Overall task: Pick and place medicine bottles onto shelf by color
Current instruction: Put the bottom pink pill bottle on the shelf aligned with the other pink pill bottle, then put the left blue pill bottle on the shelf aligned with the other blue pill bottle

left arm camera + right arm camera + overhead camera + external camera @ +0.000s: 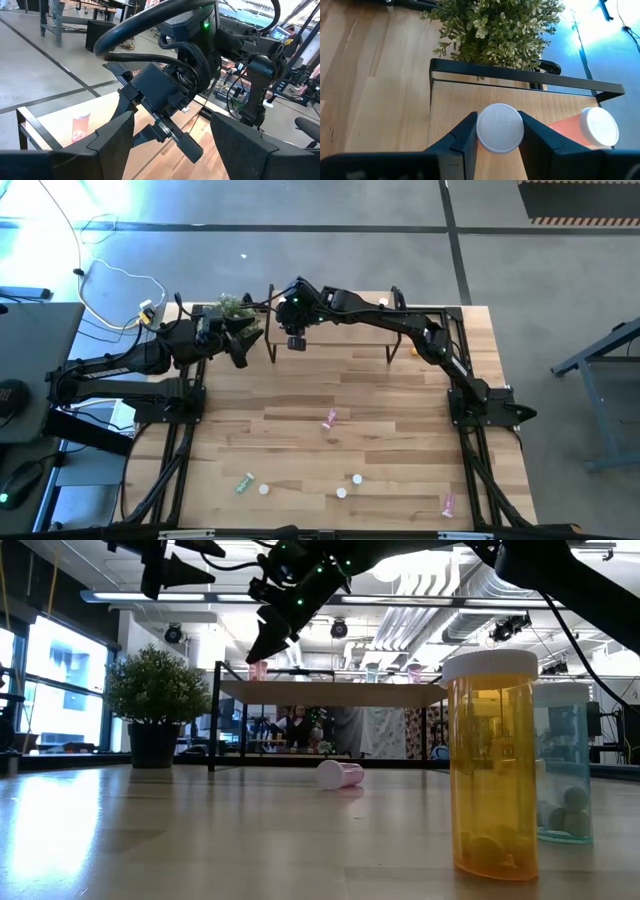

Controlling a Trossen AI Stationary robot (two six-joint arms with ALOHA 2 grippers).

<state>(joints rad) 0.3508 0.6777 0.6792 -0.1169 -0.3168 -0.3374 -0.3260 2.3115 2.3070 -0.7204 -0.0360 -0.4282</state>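
Right end effector (pixel 499 145) above the left end of the shelf (pixel 455 100), fingers closed on a white-capped bottle (pixel 500 127) held upright over the shelf top; bottle colour hidden under the cap. Just beside it, a reddish bottle (pixel 597 127) standing on the shelf. Potted plant (pixel 495 27) right behind the shelf's end rail, crowding that corner.

Left end effector (pixel 172 145) raised close beside the right one near the same shelf end, fingers spread wide and holding nothing. A pink bottle (pixel 80 127) upright on the shelf in its view, the right arm's wrist filling the space between.

On the tabletop (pixel 300 440), well apart from the shelf: a pink bottle lying near the middle (pixel 329 419), a pale green one (pixel 244 482) toward the near edge with upright white-capped bottles (pixel 348 485) beside it, another pink one (pixel 448 503) at the near right corner. Close to the low camera, an orange bottle (pixel 492 765) upright with a pale green bottle (pixel 565 765) just behind it.

Wide bare wood between the shelf legs and the near row of bottles; middle of the shelf top uncluttered, several small bottles (pixel 395 671) along its far stretch
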